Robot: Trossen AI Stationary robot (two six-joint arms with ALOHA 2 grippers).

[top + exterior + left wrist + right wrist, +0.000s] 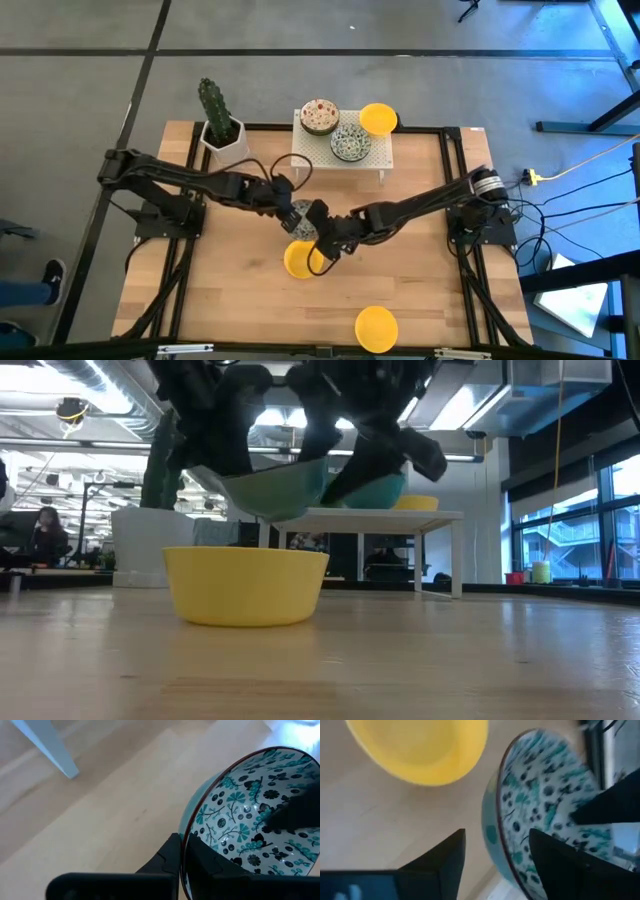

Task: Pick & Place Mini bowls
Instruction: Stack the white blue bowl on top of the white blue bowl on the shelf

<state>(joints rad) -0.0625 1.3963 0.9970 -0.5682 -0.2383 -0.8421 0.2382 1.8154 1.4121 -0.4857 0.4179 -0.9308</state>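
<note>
- From above, we see both arms meeting at the table's middle. The left gripper holds a blue-green patterned bowl by its rim, just at 12 o'clock of a yellow bowl on the wood. The right gripper sits over the two, its fingers spread. At 12 o'clock, a white stand carries a speckled bowl, a second patterned bowl and another yellow one; a third yellow bowl lies at 6 o'clock, and a cactus pot at 10 o'clock.
- From table height, we see the patterned bowl lifted and tilted above the yellow bowl, clear of it.
- At the left wrist, we see the fingers pinched shut on the bowl's rim.
- At the right wrist, we see the fingers standing apart astride the bowl's wall, with the yellow bowl beyond.
</note>
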